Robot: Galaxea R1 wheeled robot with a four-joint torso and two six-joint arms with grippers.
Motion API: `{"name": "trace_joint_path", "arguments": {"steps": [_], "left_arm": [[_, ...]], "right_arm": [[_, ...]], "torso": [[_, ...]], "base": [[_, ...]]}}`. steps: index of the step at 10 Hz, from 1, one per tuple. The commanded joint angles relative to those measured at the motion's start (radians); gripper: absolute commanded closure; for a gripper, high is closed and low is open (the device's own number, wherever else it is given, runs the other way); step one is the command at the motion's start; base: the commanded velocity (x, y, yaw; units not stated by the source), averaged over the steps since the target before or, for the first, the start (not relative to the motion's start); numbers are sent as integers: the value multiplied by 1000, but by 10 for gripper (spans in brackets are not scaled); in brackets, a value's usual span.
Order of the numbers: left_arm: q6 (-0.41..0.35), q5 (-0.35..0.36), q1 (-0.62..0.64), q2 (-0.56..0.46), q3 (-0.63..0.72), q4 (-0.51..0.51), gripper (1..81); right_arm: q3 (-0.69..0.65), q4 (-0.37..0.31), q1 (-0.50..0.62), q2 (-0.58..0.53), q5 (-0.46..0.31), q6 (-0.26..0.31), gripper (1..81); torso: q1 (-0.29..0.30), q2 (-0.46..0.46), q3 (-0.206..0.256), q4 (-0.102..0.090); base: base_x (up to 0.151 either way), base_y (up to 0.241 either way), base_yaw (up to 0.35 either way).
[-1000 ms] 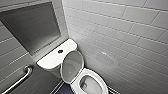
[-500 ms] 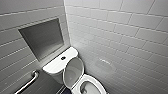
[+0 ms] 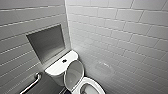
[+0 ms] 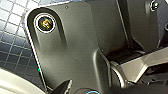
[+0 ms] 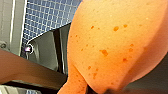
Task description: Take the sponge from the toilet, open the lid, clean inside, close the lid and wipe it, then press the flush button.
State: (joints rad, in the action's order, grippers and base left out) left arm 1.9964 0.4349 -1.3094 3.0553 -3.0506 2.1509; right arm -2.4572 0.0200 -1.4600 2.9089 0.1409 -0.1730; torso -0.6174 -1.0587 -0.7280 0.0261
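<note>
The white toilet (image 3: 60, 67) stands in the corner in the head view, with a round flush button (image 3: 64, 60) on its cistern top. The lid (image 3: 73, 73) is raised and leans back against the cistern, its greyish underside facing the open bowl (image 3: 91, 87). In the right wrist view the orange sponge (image 5: 112, 45) sits very close to the camera, and my right gripper is shut on it. The left wrist view looks past the robot's dark plate onto small blue floor tiles (image 4: 12, 42).
A metal grab bar (image 3: 32, 83) runs along the left wall beside the cistern. A dark recessed niche (image 3: 46, 42) sits in the wall above it. White tiled walls (image 3: 120, 37) close the corner on both sides.
The whole head picture has shifted, and the toilet sits a little lower in it, so the camera has moved. The lid stays raised and the sponge stays held.
</note>
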Motion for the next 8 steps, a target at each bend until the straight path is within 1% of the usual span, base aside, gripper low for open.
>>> {"name": "trace_joint_path", "arguments": {"steps": [1, 4, 6, 7, 8], "left_arm": [[22, -42, -1, -1, -16, 4, 10], [13, -27, -14, -28, -10, 14, 10], [12, -45, -58, -13, -13, -12, 10], [1, -171, -90, 6, -10, -118, 10], [-107, -299, -120, 37, -10, -260, 10]], "right_arm": [[-69, 14, 17, 35, -58, 13, 811], [-74, 14, 16, 54, -58, 13, 811], [-74, 9, 14, 54, -56, 12, 811], [-74, 8, 11, 54, -56, 12, 811], [-77, 8, 8, 54, -55, 10, 811]], "torso": [[0, 0, 0, 0], [0, -4, 0, 0], [0, -4, 0, 0], [0, -4, 0, 0], [0, -4, 0, 0]], "base": [[0, 0, 0], [0, 0, 0], [0, 0, 0], [0, 0, 0], [0, 0, 0]]}}
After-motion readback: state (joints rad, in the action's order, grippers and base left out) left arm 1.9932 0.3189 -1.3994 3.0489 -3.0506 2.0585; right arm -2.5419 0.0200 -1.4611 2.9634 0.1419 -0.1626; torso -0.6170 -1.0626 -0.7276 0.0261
